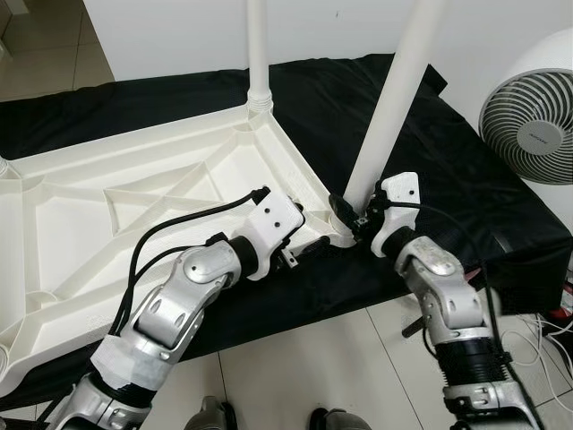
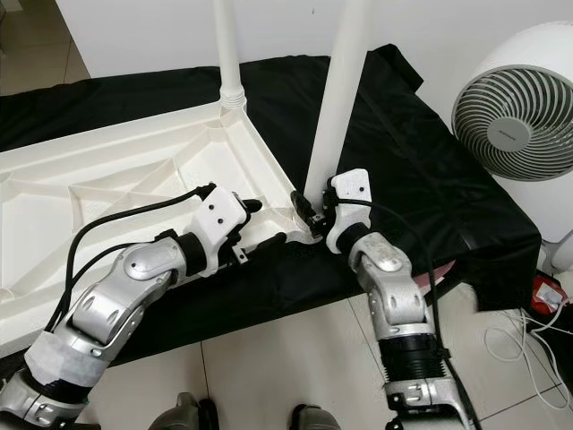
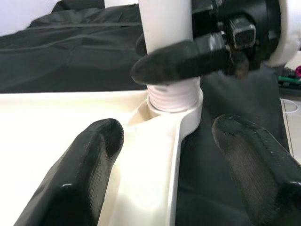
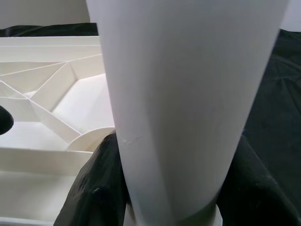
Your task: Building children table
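Lying upside down on a black cloth (image 1: 430, 170): one white plastic tabletop (image 1: 107, 206), ribbed underside up. Near leg (image 1: 394, 98), white, upright in the corner socket (image 3: 171, 101) at 5 o'clock of the tabletop. Far leg (image 1: 258, 54), white, upright in the corner at 1 o'clock. Right tool (image 1: 345, 213): fingers clamped around the near leg's base, just above the socket. Left tool (image 1: 304, 253): fingers apart, at the tabletop rim beside that socket, holding nothing. Fan (image 1: 533, 116), white, at 3 o'clock beyond the cloth. Tiled floor (image 1: 340, 358) below.
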You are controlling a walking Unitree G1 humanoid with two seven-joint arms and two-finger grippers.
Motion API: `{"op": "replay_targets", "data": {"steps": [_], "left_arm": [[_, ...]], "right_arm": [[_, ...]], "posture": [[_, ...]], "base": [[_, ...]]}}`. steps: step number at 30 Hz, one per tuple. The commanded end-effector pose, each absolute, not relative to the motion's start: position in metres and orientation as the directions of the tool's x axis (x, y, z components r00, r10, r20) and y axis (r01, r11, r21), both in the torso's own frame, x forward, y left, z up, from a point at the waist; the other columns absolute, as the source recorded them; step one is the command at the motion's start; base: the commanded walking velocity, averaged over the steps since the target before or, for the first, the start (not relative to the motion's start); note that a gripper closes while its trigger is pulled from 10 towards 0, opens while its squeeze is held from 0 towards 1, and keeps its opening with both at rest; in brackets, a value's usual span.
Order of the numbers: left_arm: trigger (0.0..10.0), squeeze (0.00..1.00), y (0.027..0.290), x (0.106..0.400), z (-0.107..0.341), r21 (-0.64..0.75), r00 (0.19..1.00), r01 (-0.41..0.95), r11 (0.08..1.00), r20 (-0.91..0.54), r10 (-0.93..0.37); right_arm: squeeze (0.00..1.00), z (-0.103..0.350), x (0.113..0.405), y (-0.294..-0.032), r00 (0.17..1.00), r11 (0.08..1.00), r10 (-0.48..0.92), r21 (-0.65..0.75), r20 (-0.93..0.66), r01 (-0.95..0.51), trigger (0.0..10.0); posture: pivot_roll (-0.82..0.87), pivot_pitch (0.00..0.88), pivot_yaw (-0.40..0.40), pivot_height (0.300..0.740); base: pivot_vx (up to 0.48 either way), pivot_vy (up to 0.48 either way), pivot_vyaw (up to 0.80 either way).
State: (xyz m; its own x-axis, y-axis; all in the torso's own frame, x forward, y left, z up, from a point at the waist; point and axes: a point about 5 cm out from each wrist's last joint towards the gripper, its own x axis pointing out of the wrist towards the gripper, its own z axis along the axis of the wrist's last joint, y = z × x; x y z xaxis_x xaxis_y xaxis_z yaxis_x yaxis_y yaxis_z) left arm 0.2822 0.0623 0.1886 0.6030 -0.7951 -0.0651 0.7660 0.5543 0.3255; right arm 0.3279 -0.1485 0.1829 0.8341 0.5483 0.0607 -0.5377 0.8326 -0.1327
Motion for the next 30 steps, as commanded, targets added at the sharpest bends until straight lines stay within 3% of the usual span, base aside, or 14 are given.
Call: {"op": "replay_targets", "data": {"steps": [1, 4, 5, 10, 12, 14, 15, 17, 18, 19, 25, 30], "left_arm": [[10.0, 0.0, 0.059, 0.275, 0.186, 0.307, 0.506, 0.835, 0.457, -0.103, -0.856], [10.0, 0.0, 0.059, 0.275, 0.186, 0.308, 0.506, 0.835, 0.456, -0.104, -0.856], [10.0, 0.0, 0.06, 0.276, 0.188, 0.308, 0.521, 0.826, 0.473, -0.094, -0.848], [10.0, 0.0, 0.062, 0.283, 0.191, 0.29, 0.586, 0.784, 0.549, -0.057, -0.808], [10.0, 0.0, 0.062, 0.283, 0.191, 0.29, 0.586, 0.784, 0.549, -0.057, -0.808], [10.0, 0.0, 0.062, 0.284, 0.191, 0.285, 0.596, 0.778, 0.56, -0.051, -0.801], [10.0, 0.0, 0.061, 0.284, 0.191, 0.277, 0.597, 0.778, 0.564, -0.047, -0.801], [10.0, 0.0, 0.061, 0.284, 0.191, 0.277, 0.597, 0.778, 0.564, -0.047, -0.801], [10.0, 0.0, 0.059, 0.284, 0.191, 0.272, 0.593, 0.781, 0.562, -0.045, -0.804], [10.0, 0.0, 0.054, 0.282, 0.191, 0.27, 0.57, 0.798, 0.539, -0.05, -0.82], [10.0, 0.0, 0.05, 0.281, 0.19, 0.263, 0.556, 0.809, 0.526, -0.052, -0.83], [10.0, 0.0, 0.049, 0.279, 0.189, 0.256, 0.547, 0.816, 0.518, -0.055, -0.835]], "right_arm": [[0.44, 0.195, 0.328, -0.147, 0.801, 0.809, 0.586, -0.141, 0.124, -0.57, 10.0], [0.44, 0.196, 0.331, -0.149, 0.803, 0.809, 0.585, -0.152, 0.115, -0.567, 10.0], [1.0, 0.195, 0.333, -0.15, 0.824, 0.83, 0.555, -0.145, 0.112, -0.539, 10.0], [1.0, 0.189, 0.335, -0.151, 0.911, 0.917, 0.397, -0.096, 0.109, -0.388, 10.0], [1.0, 0.189, 0.335, -0.151, 0.911, 0.917, 0.397, -0.096, 0.109, -0.388, 10.0], [1.0, 0.186, 0.331, -0.148, 0.941, 0.949, 0.316, -0.053, 0.12, -0.312, 10.0], [1.0, 0.185, 0.327, -0.146, 0.97, 0.979, 0.202, -0.009, 0.133, -0.202, 10.0], [1.0, 0.185, 0.327, -0.146, 0.97, 0.979, 0.202, -0.009, 0.133, -0.202, 10.0], [1.0, 0.184, 0.322, -0.142, 0.982, 0.993, 0.113, 0.026, 0.149, -0.118, 10.0], [0.0, 0.184, 0.314, -0.126, 0.981, 0.993, 0.099, 0.048, 0.164, -0.108, 10.0], [0.0, 0.187, 0.314, -0.112, 0.96, 0.975, 0.207, 0.037, 0.191, -0.218, 10.0], [0.0, 0.188, 0.323, -0.129, 0.954, 0.969, 0.248, -0.028, 0.169, -0.247, 10.0]], "posture": [[-0.08, 0.131, 0.015, 0.74], [-0.08, 0.131, 0.015, 0.74], [-0.07, 0.127, 0.009, 0.74], [-0.06, 0.126, -0.005, 0.74], [-0.06, 0.126, -0.005, 0.74], [-0.06, 0.127, -0.004, 0.74], [-0.07, 0.129, -0.001, 0.74], [-0.07, 0.129, -0.001, 0.74], [-0.07, 0.129, 0.0, 0.74], [-0.08, 0.13, 0.007, 0.74], [-0.08, 0.131, 0.008, 0.74], [-0.07, 0.125, 0.0, 0.74]], "base": [[0.0, 0.0, 0.0], [0.0, 0.0, 0.0], [0.0, 0.0, 0.0], [0.0, 0.0, 0.0], [0.0, 0.0, 0.0], [0.0, 0.0, 0.0], [0.0, 0.0, 0.0], [0.0, 0.0, 0.0], [0.0, 0.0, 0.0], [0.0, 0.0, 0.0], [0.0, 0.0, 0.0], [0.0, 0.0, 0.0]]}}
